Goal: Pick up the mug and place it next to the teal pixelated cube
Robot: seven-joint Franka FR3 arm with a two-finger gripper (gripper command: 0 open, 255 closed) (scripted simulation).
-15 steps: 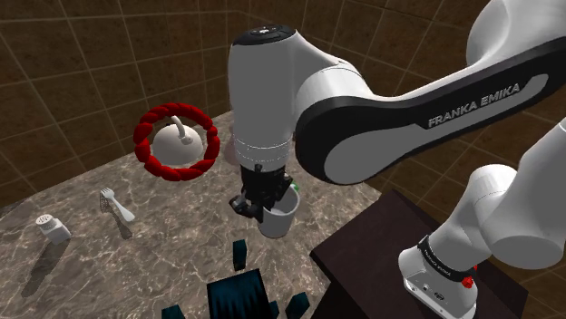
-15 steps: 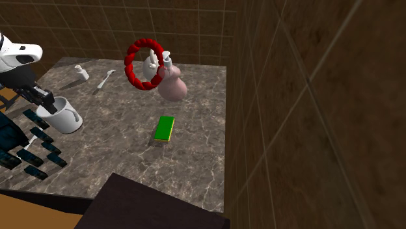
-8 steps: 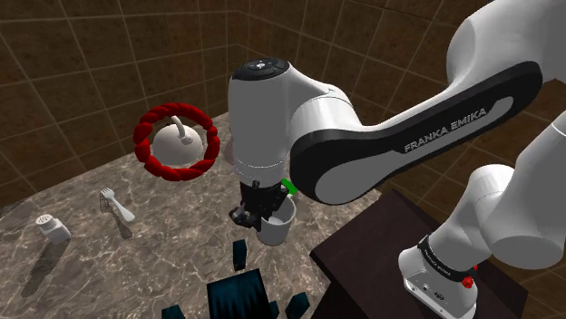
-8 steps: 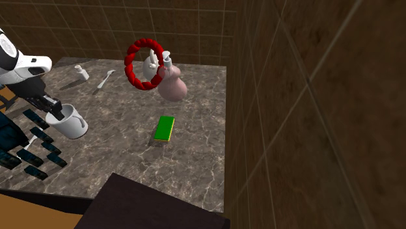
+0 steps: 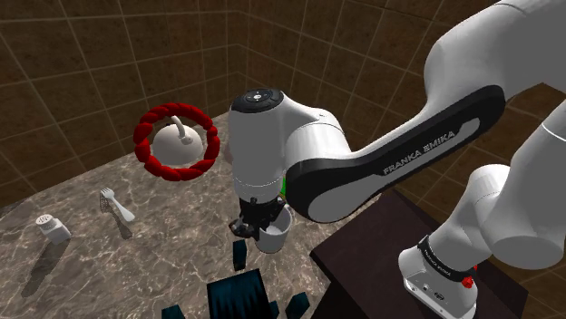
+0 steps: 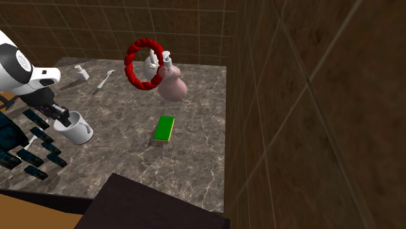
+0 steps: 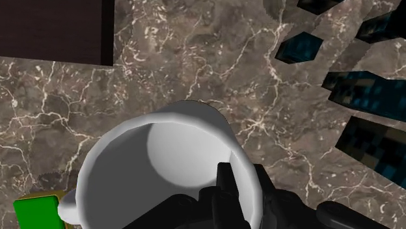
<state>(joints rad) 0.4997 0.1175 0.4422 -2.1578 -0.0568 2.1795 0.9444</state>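
A white mug [image 5: 276, 234] hangs slightly tilted just over the marble counter [image 5: 172, 254], with my black gripper [image 5: 251, 221] shut on its rim. In the wrist view one finger [image 7: 228, 185] is inside the mug [image 7: 159, 159] and the other is outside its wall. The teal pixelated cube [image 5: 238, 294] sits just in front of the mug, with dark teal fragments scattered around it. In the second exterior view the mug [image 6: 78, 129] and gripper [image 6: 62, 116] are to the right of the cube [image 6: 10, 140]. Cube fragments [image 7: 364, 97] lie beside the mug.
A red rope ring [image 6: 142, 64] leans on a pale gourd-shaped vase [image 6: 173, 86] at the back. A fork [image 5: 116, 210] and a shaker [image 5: 52, 227] lie near the wall. A green block [image 6: 164, 128] lies mid-counter. The dark stand [image 5: 381, 245] borders the counter.
The arm has carried the mug toward the second exterior view's right and a little nearer the camera, away from the cube's edge. The grip on the rim stays the same.
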